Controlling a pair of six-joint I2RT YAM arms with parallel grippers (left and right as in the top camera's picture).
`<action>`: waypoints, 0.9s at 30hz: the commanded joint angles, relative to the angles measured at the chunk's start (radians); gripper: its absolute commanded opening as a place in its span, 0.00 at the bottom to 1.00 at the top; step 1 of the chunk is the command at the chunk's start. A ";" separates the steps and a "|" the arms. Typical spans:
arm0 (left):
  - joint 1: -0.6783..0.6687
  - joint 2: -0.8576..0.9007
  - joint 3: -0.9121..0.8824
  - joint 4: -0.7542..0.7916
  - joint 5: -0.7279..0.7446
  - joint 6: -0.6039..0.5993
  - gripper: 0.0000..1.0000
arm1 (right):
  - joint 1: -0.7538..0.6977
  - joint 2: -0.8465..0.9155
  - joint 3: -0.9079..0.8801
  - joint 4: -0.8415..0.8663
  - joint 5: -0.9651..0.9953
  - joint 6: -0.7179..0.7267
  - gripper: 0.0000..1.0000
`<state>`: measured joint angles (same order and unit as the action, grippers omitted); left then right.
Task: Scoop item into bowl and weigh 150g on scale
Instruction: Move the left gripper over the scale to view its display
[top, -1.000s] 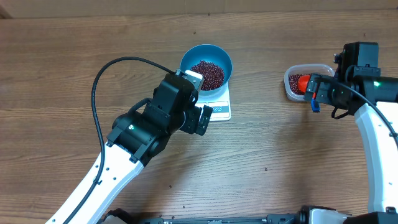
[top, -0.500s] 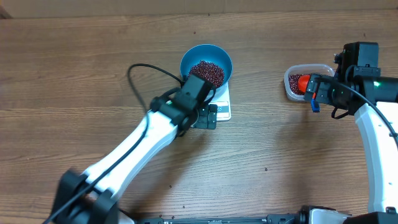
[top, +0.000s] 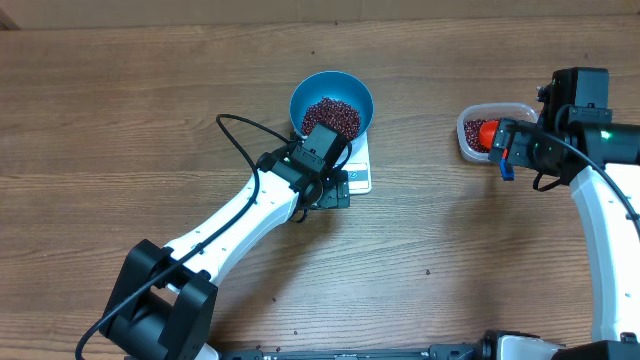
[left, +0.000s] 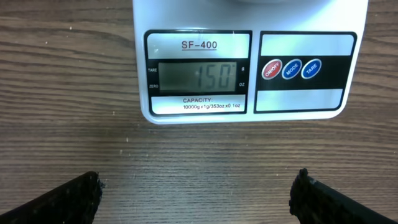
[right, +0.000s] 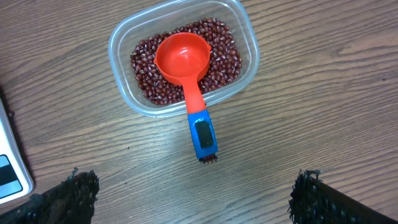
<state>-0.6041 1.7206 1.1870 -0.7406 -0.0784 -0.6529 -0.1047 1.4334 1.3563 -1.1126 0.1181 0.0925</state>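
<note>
Wooden table | scale reads 150, top cut off | left gripper, right gripper spread wide, empty

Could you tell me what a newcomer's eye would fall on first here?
Probably the sky-blue bowl holding dark red beans, sitting on the white scale at top centre of the overhead view. The scale's display reads 150. On the right, an orange-red scoop lies in a clear container of beans.

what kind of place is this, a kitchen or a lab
Probably a robot lab bench, not a kitchen: a left arm and a right arm stand over a wood-grain table, with a small scale carrying a blue bowl of beans and a clear container with a scoop.
</note>
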 joint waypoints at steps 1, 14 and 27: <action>0.002 -0.013 0.007 0.014 0.009 -0.017 0.99 | -0.002 -0.011 0.025 0.003 -0.008 -0.019 1.00; 0.002 -0.013 0.007 0.012 0.009 -0.005 1.00 | -0.002 -0.011 0.025 0.003 -0.008 -0.019 1.00; 0.002 -0.013 0.007 0.012 0.008 -0.004 1.00 | -0.002 -0.011 0.025 0.003 -0.008 -0.019 1.00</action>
<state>-0.6041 1.7206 1.1870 -0.7322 -0.0784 -0.6525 -0.1047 1.4334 1.3563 -1.1130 0.1184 0.0921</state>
